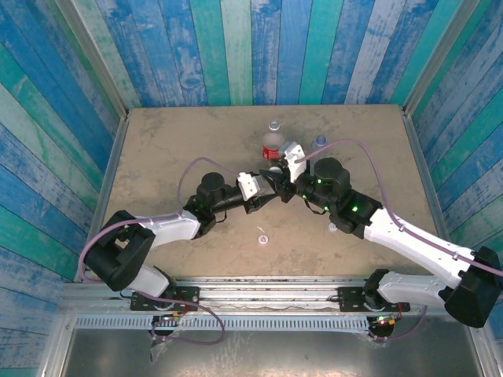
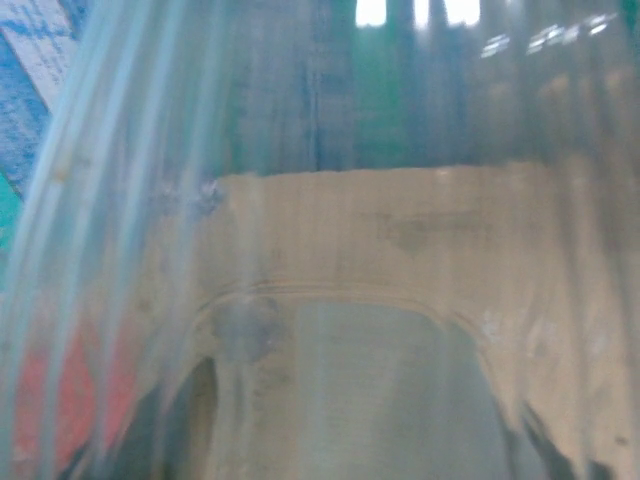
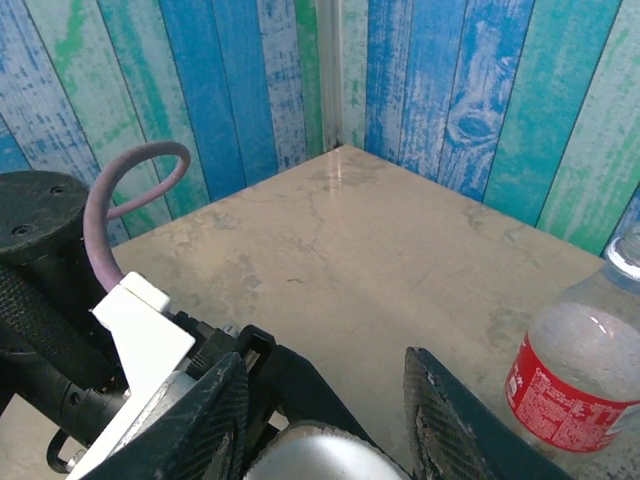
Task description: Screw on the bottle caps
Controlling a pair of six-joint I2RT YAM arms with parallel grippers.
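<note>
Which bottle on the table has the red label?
The red-labelled bottle, mid-table: it stands left of the bluish-topped bottle; that one shows no red.

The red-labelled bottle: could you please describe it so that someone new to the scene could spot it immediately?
On the tan table walled by blue-green planks, look just beyond the spot where the two arms meet mid-table. Of the small clear bottles standing there, the red-labelled bottle is the only one with a red band around it.

Blue-and-teal stripes on the plank walls (image 1: pixel 236 47) — mottled beige table (image 1: pixel 173 149), clear red-labelled bottle (image 3: pixel 572 388).
</note>
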